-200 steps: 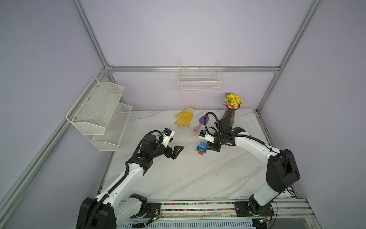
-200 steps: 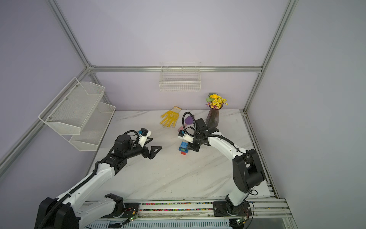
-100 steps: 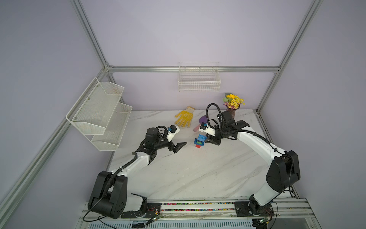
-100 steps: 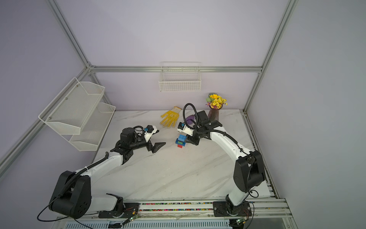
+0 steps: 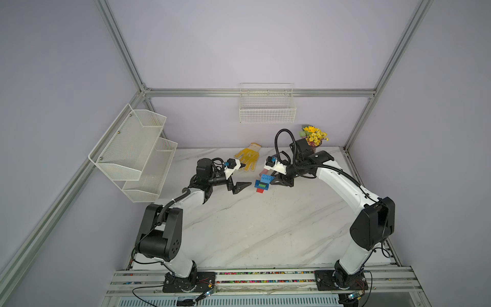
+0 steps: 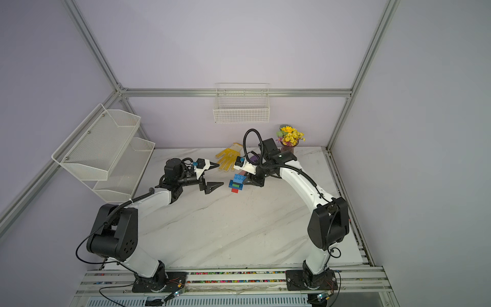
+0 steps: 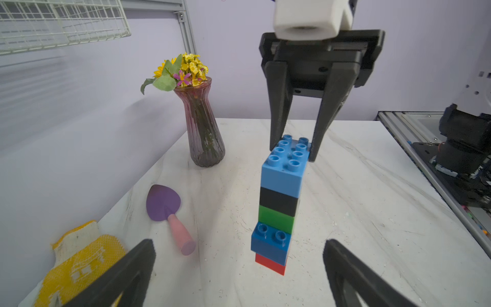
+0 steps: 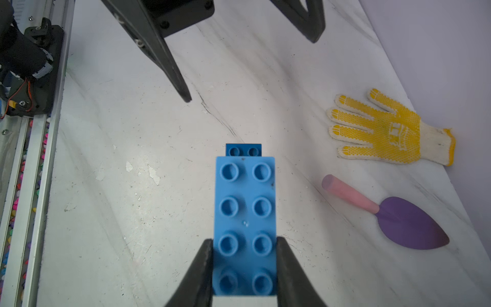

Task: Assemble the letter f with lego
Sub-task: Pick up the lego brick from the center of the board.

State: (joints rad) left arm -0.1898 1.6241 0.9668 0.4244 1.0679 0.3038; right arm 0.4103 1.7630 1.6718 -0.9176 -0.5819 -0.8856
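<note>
Marble table [image 5: 265,226]: right gripper [image 8: 245,242] clamps letter f [image 7: 277,212]; right wrist view hides stem [image 7: 278,197]; left gripper [image 6: 220,175] wide, empty.

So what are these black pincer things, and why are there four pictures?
It's a robot: a left arm and a right arm by a table, each ending in a gripper, a pincer hand. Two pictures look down from above; two come from cameras on the wrists. The right gripper is shut on the lego, a stack of red, blue, green, black and blue, pinching its top brick. The left gripper is open and empty, facing it. A glove, a trowel and a vase of flowers are on the table.
</note>
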